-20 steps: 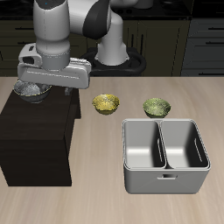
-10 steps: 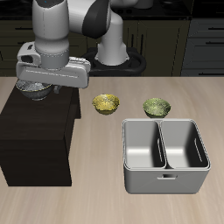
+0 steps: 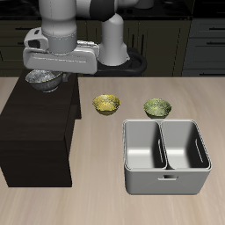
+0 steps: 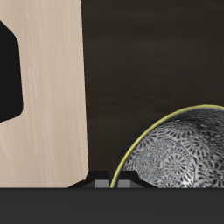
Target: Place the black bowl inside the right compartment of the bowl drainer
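Black bowl: the round dark grey-black bowl with silvery mottled surface (image 3: 44, 80) hangs at the tool, above the top of the big black box-shaped cabinet (image 3: 35, 132), at the far side of the wooden table (image 3: 97, 198).
Tool: the two-finger tool (image 3: 46, 81) appears pressed onto the bowl's rim; its fingers (image 4: 112, 179) show only as tips at the rim in the wrist view.
Bowl drainer: the grey metal rectangular two-well tub (image 3: 166, 156) stands well apart, near the table's front edge; both wells are empty.
Handling: the bowl looks stiff and smooth, likely slippery; a rim pinch is the natural hold, though it may tilt.
Exterior view: shows the drainer and two small yellow-green bowls (image 3: 106, 105), unseen from the wrist.
Wrist view: shows the bowl's patterned inside (image 4: 179, 157) and rim up close.
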{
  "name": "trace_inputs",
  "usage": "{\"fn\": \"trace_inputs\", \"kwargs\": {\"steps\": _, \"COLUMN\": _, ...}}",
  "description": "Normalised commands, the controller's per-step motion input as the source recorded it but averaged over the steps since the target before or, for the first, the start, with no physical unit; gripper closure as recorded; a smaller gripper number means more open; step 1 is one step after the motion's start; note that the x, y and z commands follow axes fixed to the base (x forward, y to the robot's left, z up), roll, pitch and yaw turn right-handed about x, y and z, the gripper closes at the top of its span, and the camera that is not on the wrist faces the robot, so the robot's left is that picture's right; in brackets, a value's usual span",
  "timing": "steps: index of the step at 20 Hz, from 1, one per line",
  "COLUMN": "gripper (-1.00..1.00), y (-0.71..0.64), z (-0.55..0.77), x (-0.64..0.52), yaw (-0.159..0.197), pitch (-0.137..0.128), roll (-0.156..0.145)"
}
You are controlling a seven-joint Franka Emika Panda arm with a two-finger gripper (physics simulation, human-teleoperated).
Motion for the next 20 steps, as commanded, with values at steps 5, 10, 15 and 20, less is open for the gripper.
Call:
{"fn": "trace_inputs", "kwargs": {"steps": 5, "gripper": 1.00, "y": 0.37, "z": 0.31, "x": -0.09, "yaw": 0.006, "pitch": -0.041, "roll": 0.057}}
{"fn": "trace_inputs", "kwargs": {"steps": 10, "gripper": 1.00, "y": 0.29, "z": 0.27, "x": -0.07, "yaw": 0.017, "pitch": -0.041, "roll": 0.019}}
{"fn": "trace_inputs", "kwargs": {"steps": 15, "gripper": 1.00, "y": 0.27, "z": 0.28, "x": -0.01, "yaw": 0.010, "pitch": -0.043, "roll": 0.006}}
{"fn": "trace_inputs", "kwargs": {"steps": 20, "gripper": 1.00, "y": 0.36, "z": 0.13, "x": 0.16, "yaw": -0.030, "pitch": 0.000, "roll": -0.030}}
